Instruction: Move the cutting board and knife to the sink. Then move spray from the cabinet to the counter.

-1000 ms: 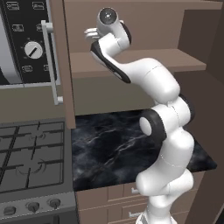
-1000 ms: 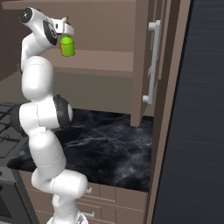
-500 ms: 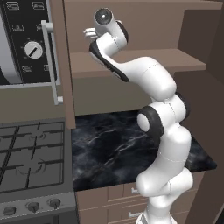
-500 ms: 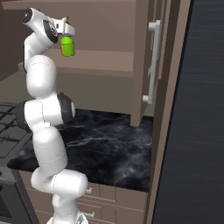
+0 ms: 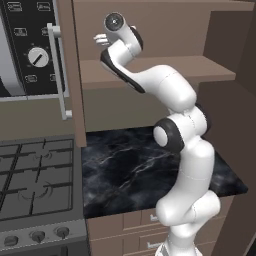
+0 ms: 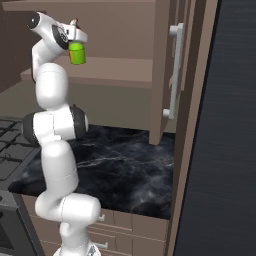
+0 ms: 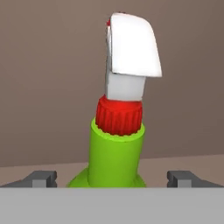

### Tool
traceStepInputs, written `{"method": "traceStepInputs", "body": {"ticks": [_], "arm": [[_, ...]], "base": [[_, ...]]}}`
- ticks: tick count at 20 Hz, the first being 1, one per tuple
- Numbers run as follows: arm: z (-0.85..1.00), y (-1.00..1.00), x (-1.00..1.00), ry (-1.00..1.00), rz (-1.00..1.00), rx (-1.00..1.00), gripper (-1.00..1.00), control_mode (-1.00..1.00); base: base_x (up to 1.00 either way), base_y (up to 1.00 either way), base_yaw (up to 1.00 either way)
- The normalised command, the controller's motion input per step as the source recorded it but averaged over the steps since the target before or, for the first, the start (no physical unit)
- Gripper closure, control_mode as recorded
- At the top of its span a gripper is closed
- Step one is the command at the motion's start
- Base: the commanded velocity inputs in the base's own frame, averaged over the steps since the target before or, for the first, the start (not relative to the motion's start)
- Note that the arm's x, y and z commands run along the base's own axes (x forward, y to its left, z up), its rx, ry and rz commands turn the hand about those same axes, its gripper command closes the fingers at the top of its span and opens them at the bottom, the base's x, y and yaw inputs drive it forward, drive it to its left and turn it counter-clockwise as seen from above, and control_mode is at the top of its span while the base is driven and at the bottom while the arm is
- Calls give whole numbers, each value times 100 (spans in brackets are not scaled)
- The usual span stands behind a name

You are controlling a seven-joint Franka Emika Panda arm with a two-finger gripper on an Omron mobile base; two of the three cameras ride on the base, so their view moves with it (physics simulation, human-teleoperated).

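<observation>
My pincer (image 7: 111, 177) is spread wide, its two dark fingertips (image 7: 41, 178) standing clear on either side of the spray bottle (image 7: 116, 144). The bottle stands upright between them, green body lowest, red neck above it, white tip on top. I reach up into the open brown cabinet (image 6: 120, 72), and the bottle sits on its shelf right at my pincer. The black marble counter (image 6: 125, 165) lies far below my pincer.

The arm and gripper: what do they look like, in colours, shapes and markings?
The arm is made of glossy white rounded segments with dark joint bands and a round dark end cap. The gripper has two small grey blocky finger tips. No cables or markings are visible.
</observation>
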Motion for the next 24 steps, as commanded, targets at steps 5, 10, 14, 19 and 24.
{"method": "traceStepInputs", "body": {"ticks": [5,10,14,19,24], "arm": [[-10,0,24,0,0,0,-100,-100],[-11,0,20,0,0,0,100,-100],[-4,0,4,0,0,0,100,-100],[0,-2,-24,-3,0,0,100,-100],[0,-9,-67,-12,0,0,100,-100]], "base": [[0,0,0],[0,0,0],[0,0,0],[0,0,0],[0,0,0]]}}
